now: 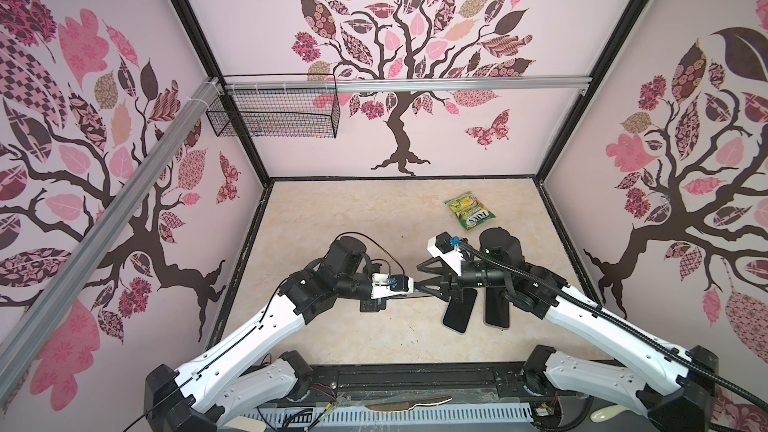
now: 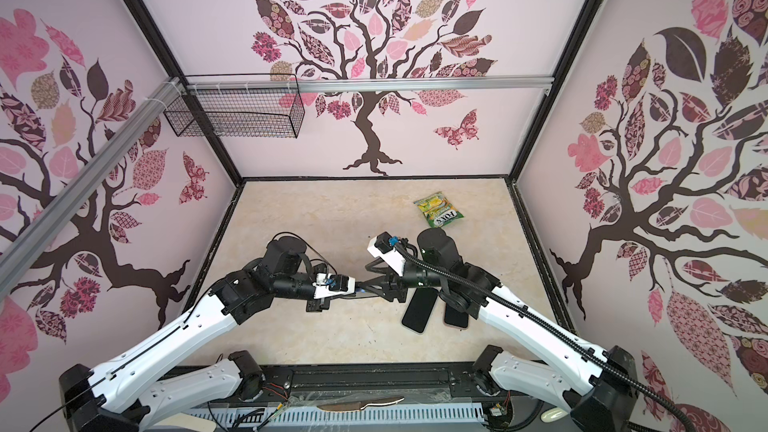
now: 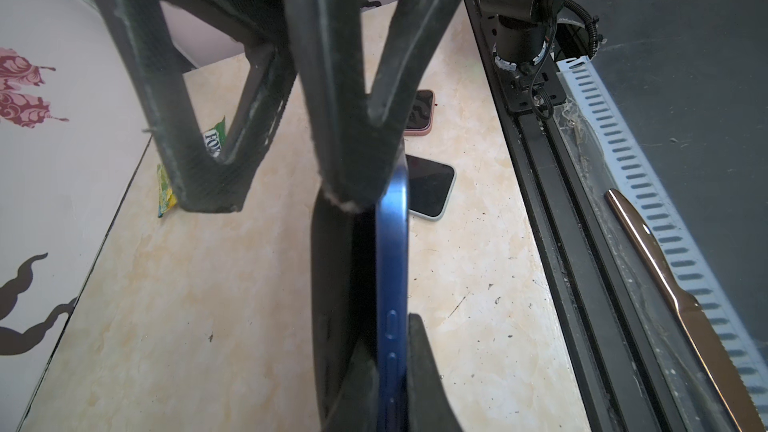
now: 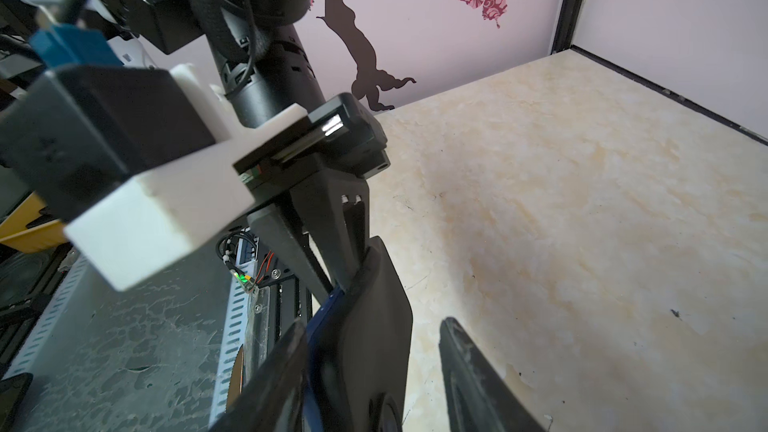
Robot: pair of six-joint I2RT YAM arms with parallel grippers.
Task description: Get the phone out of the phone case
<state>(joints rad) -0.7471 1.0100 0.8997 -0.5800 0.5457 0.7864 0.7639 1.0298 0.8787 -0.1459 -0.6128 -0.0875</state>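
Our left gripper (image 3: 386, 351) pinches shut on the blue phone (image 3: 392, 263), holding it on edge above the table's (image 3: 208, 284) near middle, so that our right gripper (image 4: 374, 326), jaws open astride the black case (image 3: 332, 268) bowing off it, can, we judge, pull that away.

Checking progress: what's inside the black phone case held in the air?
A blue phone: its buttoned edge shows, pulled clear of the black phone case. The case covers the far edge, so whether that is seated cannot be seen.
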